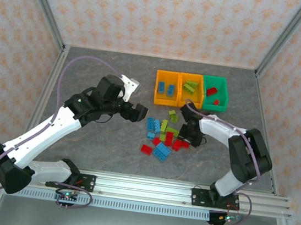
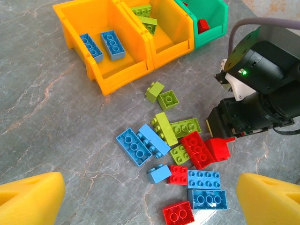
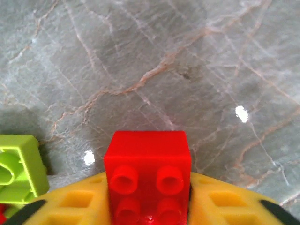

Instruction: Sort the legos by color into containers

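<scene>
From where I stand, the right gripper (image 2: 219, 144) is clamped on a small red studded plastic brick (image 3: 147, 164) at the edge of the loose heap of blue, lime and red bricks (image 1: 163, 139) on the grey marbled table (image 1: 95, 149). The left gripper (image 1: 139, 112) hangs wide open beside the heap. Just beyond is the row of three plastic bins (image 1: 178, 94): orange holding blue bricks, orange holding green, green holding red.

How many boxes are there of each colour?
Orange bins: 2
Green bin: 1
Total: 3
</scene>
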Controlling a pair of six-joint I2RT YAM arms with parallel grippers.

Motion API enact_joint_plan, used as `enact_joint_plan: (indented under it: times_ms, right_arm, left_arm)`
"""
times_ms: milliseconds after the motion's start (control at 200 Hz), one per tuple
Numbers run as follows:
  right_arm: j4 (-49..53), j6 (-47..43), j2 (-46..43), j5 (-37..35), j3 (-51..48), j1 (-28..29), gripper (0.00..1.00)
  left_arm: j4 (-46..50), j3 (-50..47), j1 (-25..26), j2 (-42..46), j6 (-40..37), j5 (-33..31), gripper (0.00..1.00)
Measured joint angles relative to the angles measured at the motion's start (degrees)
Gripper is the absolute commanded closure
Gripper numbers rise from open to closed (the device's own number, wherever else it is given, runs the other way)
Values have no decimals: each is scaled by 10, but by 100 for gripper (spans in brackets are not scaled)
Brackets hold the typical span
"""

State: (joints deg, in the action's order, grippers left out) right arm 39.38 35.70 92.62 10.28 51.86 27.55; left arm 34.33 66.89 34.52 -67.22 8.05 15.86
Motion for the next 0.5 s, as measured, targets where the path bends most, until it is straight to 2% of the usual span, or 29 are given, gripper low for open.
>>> enact_joint_plan:
  times_ms: [115,290,415,500]
  right_arm:
    - [19,5,-11,-31,1,-7,77]
    - [60,1,-84,-102,49,-34,77]
    - [49,-29,-108,-137,138,-100,77]
    - [40,-64,-59,-147,224,-156,77]
  left_arm:
    - [0,0,0,1,0,0,5]
    - [1,-7,1,12,0,-8,5]
    - [0,-7,3,16,0,-15,5]
    - [1,-7,3,16,0,-18,5]
